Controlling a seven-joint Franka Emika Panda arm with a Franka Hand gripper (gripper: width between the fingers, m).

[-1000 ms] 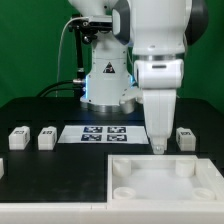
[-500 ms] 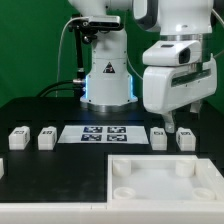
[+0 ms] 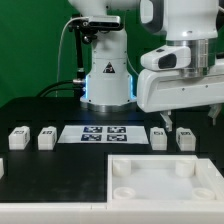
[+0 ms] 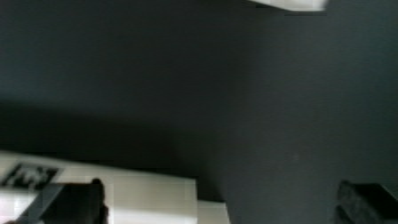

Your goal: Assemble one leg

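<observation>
**Jaws open above the leg**

Your arm hangs over the counter on the exterior view's right. The white panel lies nearest the camera, the marker board beyond it. The jaws stand wide apart and hold nothing. The leg lies on the counter just below them, under one finger, untouched, a twin leg close beside it.

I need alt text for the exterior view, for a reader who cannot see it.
A white robot arm holds its open, empty gripper above two small tagged legs at the exterior view's right. Two more legs lie on the other side of the marker board, and a white square panel fills the foreground.
</observation>
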